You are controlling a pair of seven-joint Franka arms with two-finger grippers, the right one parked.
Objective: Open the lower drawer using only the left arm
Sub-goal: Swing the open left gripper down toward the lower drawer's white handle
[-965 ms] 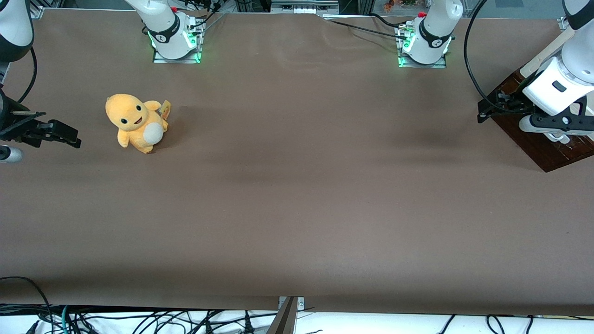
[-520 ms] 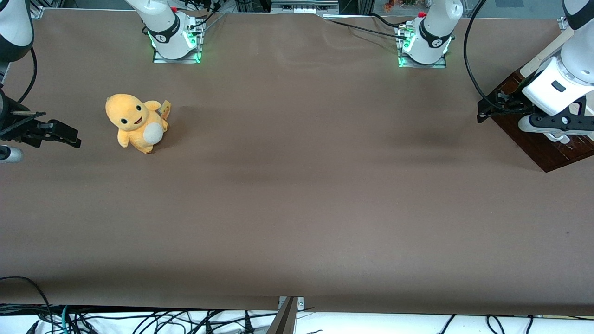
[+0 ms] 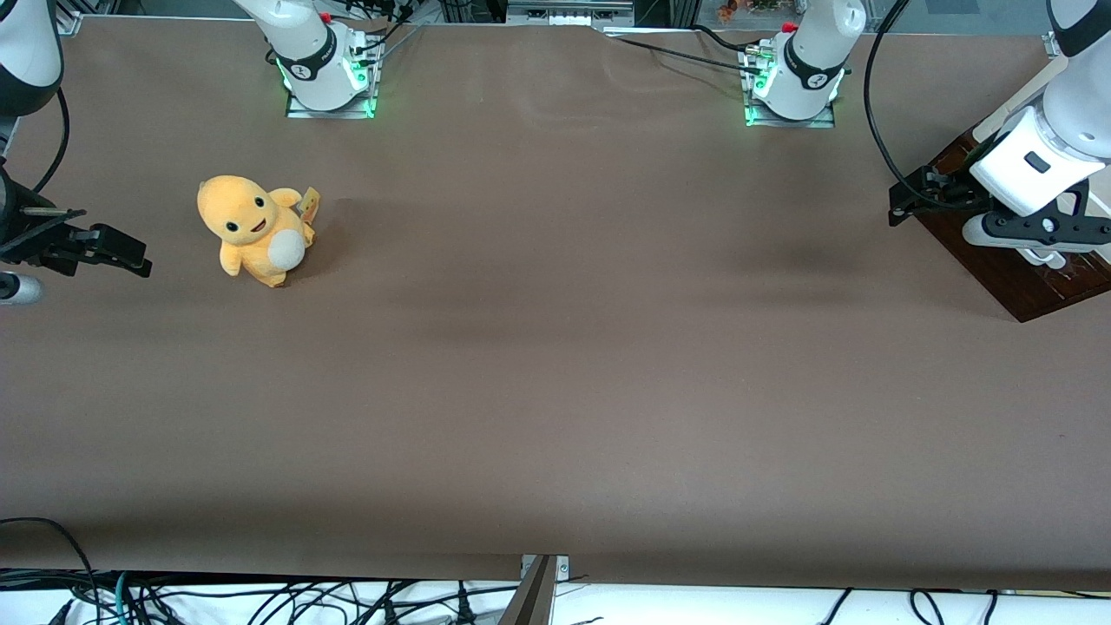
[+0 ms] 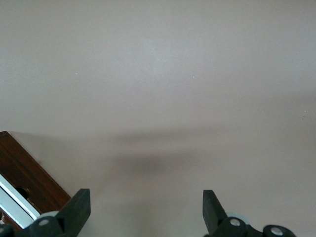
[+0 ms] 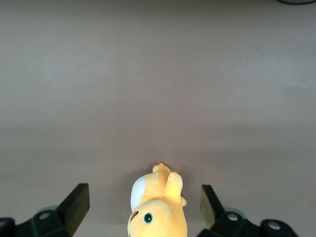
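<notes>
Hovering over one dark-brown cabinet [image 3: 1011, 269], left arm's [image 3: 1055, 130] fingers [image 4: 74, 212] spread w/ nothing held; one plush toy [image 3: 253, 228].

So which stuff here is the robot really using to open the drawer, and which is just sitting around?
For the job:
- the gripper on the left arm, open, with only bare table between its fingers
- the dark brown cabinet at the working arm's end of the table; the lower drawer itself can't be made out

Just sitting around:
- the yellow plush toy, toward the parked arm's end of the table

left arm [image 3: 1055, 130] glossy white plastic | table [image 3: 555, 365] matt brown | cabinet [image 3: 1020, 278] dark polished wood
</notes>
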